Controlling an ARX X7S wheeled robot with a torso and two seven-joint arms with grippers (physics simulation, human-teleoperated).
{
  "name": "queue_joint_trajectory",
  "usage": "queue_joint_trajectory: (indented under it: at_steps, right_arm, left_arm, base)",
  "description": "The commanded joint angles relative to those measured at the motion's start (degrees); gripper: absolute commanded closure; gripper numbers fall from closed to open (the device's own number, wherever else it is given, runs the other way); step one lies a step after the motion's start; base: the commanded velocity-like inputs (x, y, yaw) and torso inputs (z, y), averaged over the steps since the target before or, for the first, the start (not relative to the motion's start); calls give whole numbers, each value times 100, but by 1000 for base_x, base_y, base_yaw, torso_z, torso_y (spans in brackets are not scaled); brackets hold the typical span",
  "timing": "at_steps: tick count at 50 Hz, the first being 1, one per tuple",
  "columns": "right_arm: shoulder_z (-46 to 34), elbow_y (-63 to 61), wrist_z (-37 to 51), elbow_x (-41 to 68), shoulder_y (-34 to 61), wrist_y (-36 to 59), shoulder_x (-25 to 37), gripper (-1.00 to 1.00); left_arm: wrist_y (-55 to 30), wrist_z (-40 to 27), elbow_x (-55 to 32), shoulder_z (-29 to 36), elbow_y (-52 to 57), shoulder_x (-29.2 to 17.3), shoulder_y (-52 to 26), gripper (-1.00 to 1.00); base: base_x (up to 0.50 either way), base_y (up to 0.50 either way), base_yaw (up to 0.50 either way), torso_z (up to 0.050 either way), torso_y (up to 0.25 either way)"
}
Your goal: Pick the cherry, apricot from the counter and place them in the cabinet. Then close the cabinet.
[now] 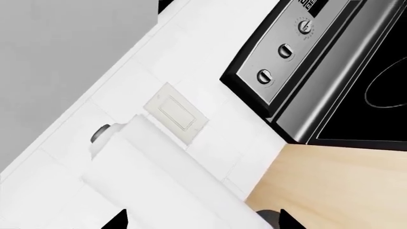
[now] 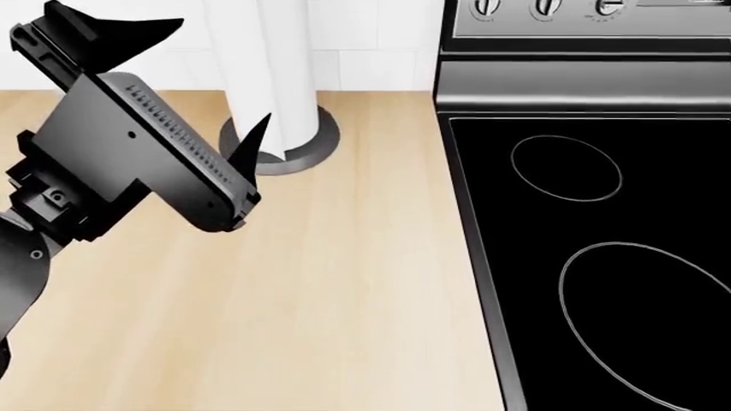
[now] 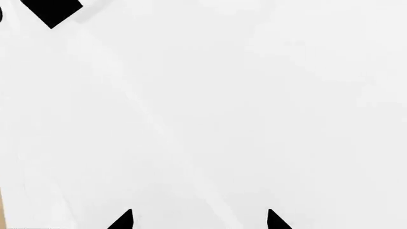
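Observation:
The cherry and the apricot are out of view in all views; the cabinet's grey underside shows at the upper left of the left wrist view. The light-beige counter [image 2: 320, 282] fills the head view's left and middle, and shows in the left wrist view [image 1: 343, 186]. My left gripper [image 2: 217, 73] is open and empty, raised above the counter's far left, its fingertips spread just in front of a white paper towel roll [image 2: 280, 68]. In its own view the left gripper [image 1: 202, 222] shows two tips wide apart facing that roll [image 1: 159, 181]. My right gripper [image 3: 199, 220] is open, facing a plain white surface, and is absent from the head view.
The roll stands on a grey round base [image 2: 308, 150] by the white tiled wall. A black glass stovetop [image 2: 594, 257] with ring outlines lies to the right, its knobs [image 1: 286, 50] on a steel panel. A wall outlet plate [image 1: 175, 113] sits behind the roll.

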Motion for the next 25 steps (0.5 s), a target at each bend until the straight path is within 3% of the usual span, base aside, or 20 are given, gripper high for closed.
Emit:
queue_joint_trajectory:
  at_steps: [1,16,25]
  right_arm:
    - [-934,346,-496,1323,-211,1111,-142,-100]
    - [-1092,417,-439,1498,-141,1038,-134,-100]
    - [-1093,442,-433,1511,-126,1021,-111,-100]
  left_arm:
    - [74,-2,-2,-21,0,-12,14,-100]
    - [65,-8,-15,-13,30,-18,3,-100]
    - [119,-8,-7,-5,17,-22,19,-100]
  base:
    - [0,0,0,0,-137]
    - [0,0,0,0,-136]
    - [0,0,0,0,-22]
